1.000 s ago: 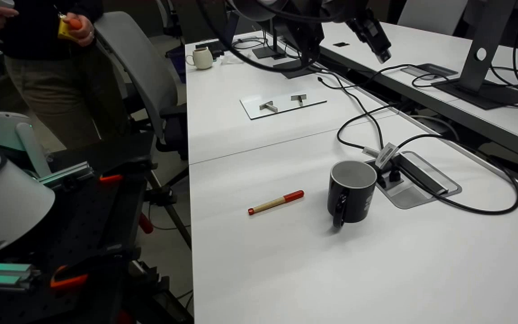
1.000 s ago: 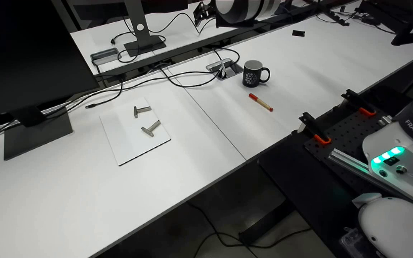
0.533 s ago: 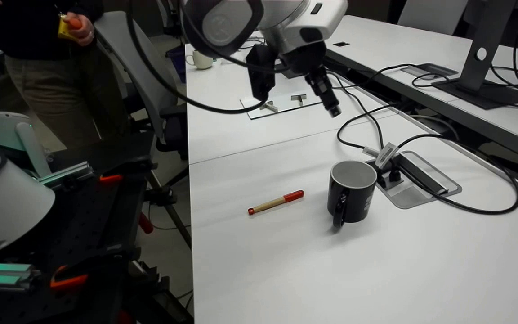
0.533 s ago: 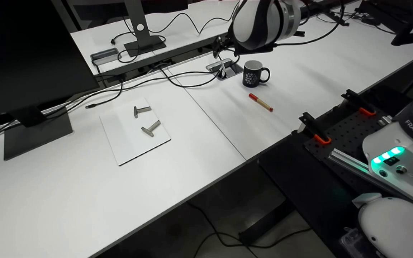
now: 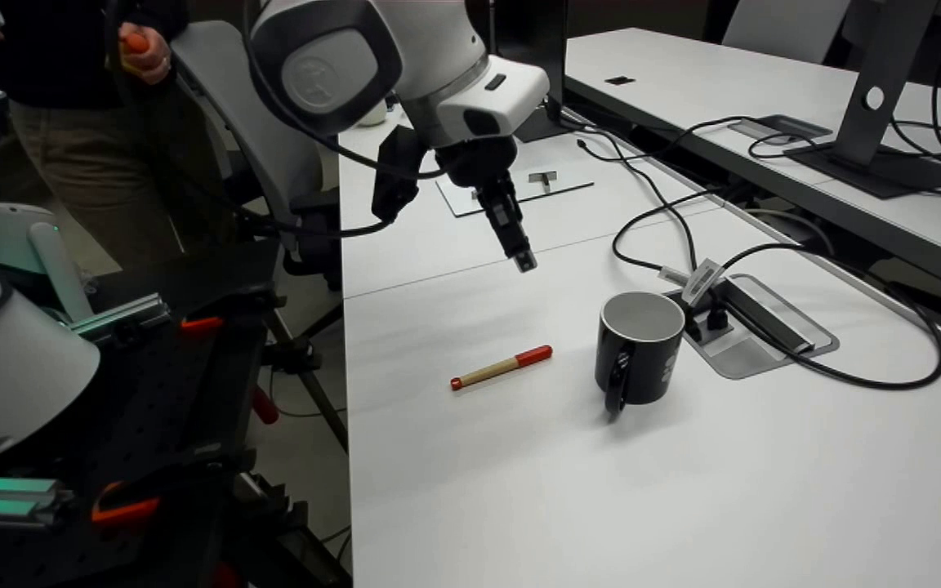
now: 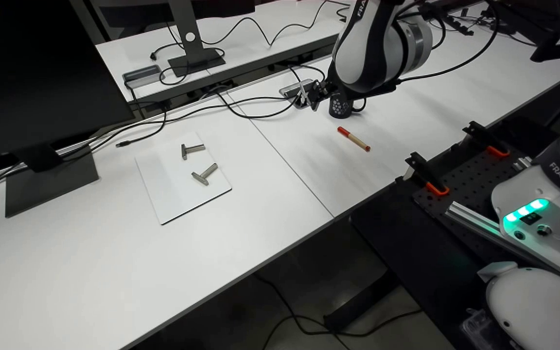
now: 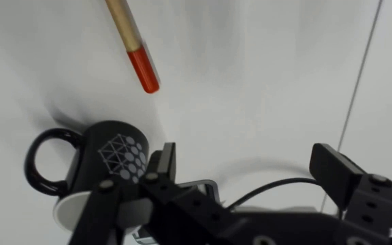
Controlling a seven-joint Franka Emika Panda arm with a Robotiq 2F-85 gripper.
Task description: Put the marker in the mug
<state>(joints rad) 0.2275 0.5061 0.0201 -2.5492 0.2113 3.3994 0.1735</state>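
Lower than half a second ago, the gripper (image 7: 243, 153) hangs spread, the marker (image 7: 132, 45) on the counter (image 7: 247, 92) below and outside its jaws, and sideways drift in descending could bump the nearby mug (image 7: 109, 156).

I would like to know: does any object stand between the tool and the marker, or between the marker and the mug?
Nothing visible stands between the tool and the marker, nor between the marker and the mug. The black cable in the wrist view lies outside both paths.
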